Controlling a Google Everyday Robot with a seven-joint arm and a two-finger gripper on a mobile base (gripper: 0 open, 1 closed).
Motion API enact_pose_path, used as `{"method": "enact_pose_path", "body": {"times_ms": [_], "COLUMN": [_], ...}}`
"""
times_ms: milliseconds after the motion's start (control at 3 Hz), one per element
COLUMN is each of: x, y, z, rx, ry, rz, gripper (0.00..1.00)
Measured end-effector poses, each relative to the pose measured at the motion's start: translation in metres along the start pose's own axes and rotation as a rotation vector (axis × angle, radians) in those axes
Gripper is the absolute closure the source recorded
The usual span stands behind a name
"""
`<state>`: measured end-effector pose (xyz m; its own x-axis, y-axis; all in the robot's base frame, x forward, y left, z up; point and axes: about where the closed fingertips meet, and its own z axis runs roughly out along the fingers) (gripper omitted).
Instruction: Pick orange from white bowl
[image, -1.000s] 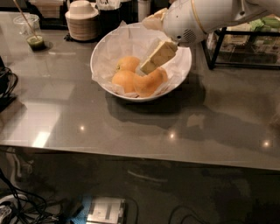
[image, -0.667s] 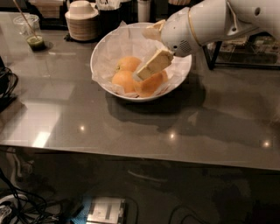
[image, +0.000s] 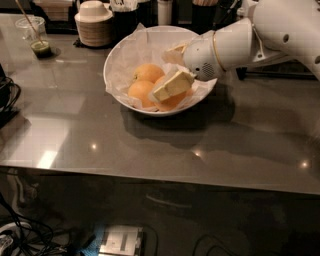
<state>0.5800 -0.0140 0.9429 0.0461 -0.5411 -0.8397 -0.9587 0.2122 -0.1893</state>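
Note:
The white bowl (image: 120, 55), lined with crinkled white paper, stands on the grey table toward the back. Three oranges show in it: one at the back (image: 148, 73), one at the front left (image: 140, 93), and one at the right (image: 175, 100) partly hidden by my gripper. My gripper (image: 170, 87) reaches into the bowl from the right on the white arm (image: 235, 45). Its near cream finger lies over the right orange and seems to touch it.
A stack of small beige bowls (image: 93, 22) stands behind the bowl at the left. A clear cup with green liquid and a stick (image: 36, 37) is at the far left. Dark containers (image: 165, 12) line the back. Cables lie on the floor below.
My gripper has dropped lower into the bowl and its near finger now lies flatter over the right orange. The wrist has swung so the arm comes in more from the right.

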Motion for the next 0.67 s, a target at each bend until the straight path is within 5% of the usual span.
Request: {"method": "enact_pose_path", "body": {"times_ms": [667], "x": [0.0262], "y": [0.0103], "z": [-0.0033], "rx": [-0.022], "ry": [0.066], "rz": [0.067], "gripper": [0.26]}}
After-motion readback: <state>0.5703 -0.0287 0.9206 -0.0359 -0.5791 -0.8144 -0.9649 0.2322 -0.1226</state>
